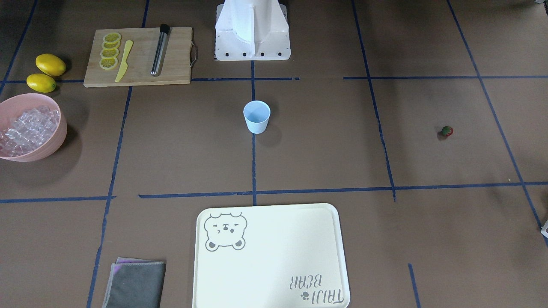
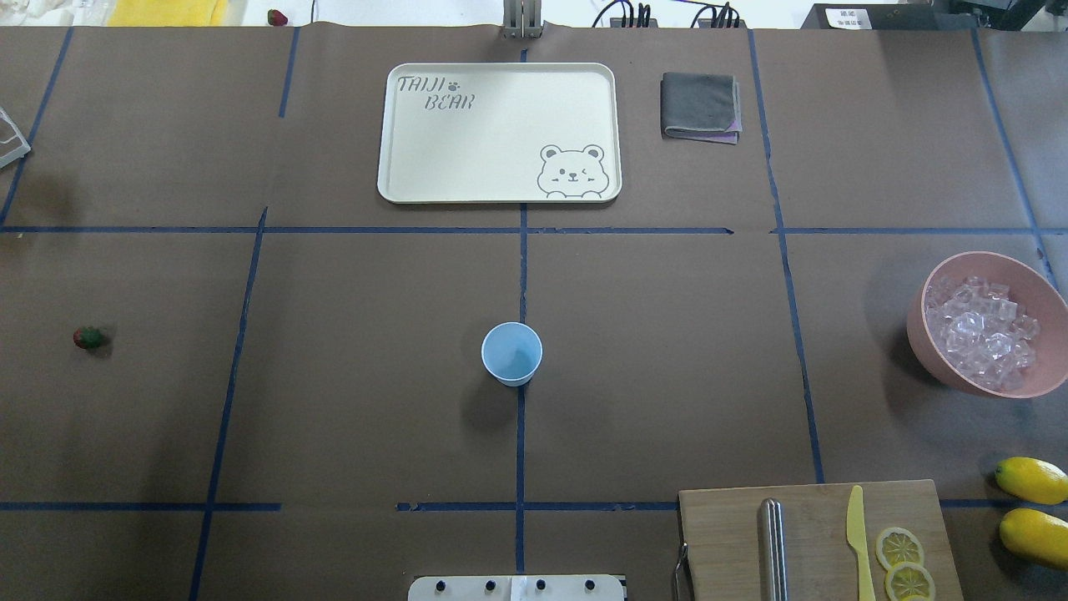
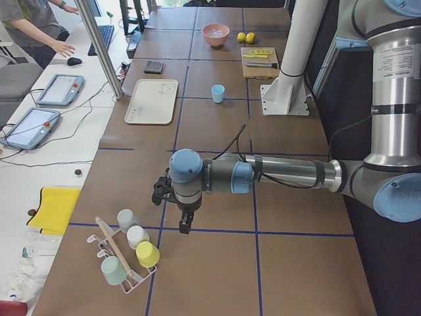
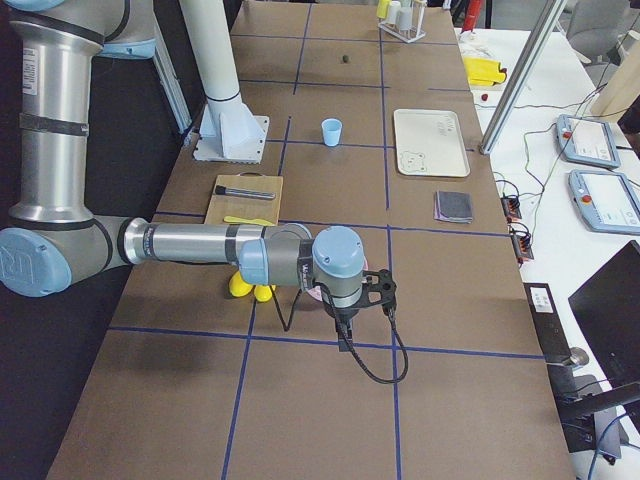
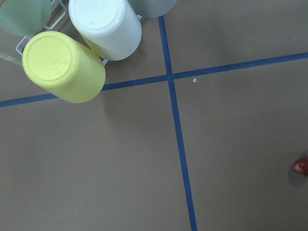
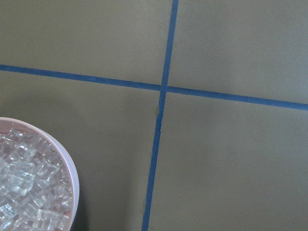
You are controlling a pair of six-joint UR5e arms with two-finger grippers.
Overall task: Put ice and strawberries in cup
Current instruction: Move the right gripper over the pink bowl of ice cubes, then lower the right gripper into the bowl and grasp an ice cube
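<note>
The light blue cup point(image 1: 257, 116) point(image 2: 511, 353) stands upright at the table's middle, nothing showing inside it. One small red strawberry point(image 1: 447, 131) point(image 2: 88, 337) lies alone on my left side; the left wrist view catches it at its right edge point(image 5: 301, 165). The ice point(image 1: 28, 128) point(image 2: 983, 330) point(image 6: 26, 187) is heaped in a pink bowl point(image 2: 922, 334) on my right side. My left gripper point(image 3: 183, 224) hangs beyond the strawberry near a cup rack; I cannot tell whether it is open or shut. My right gripper point(image 4: 343, 338) hangs beside the bowl; I cannot tell its state either.
A cream tray point(image 2: 501, 167) and a folded grey cloth point(image 2: 699, 107) lie on the far side. A wooden board point(image 1: 137, 57) holds lemon slices, a yellow knife and a metal rod, with two lemons point(image 1: 46, 72) beside it. Upturned cups on a rack point(image 5: 72, 62) stand at the table's left end.
</note>
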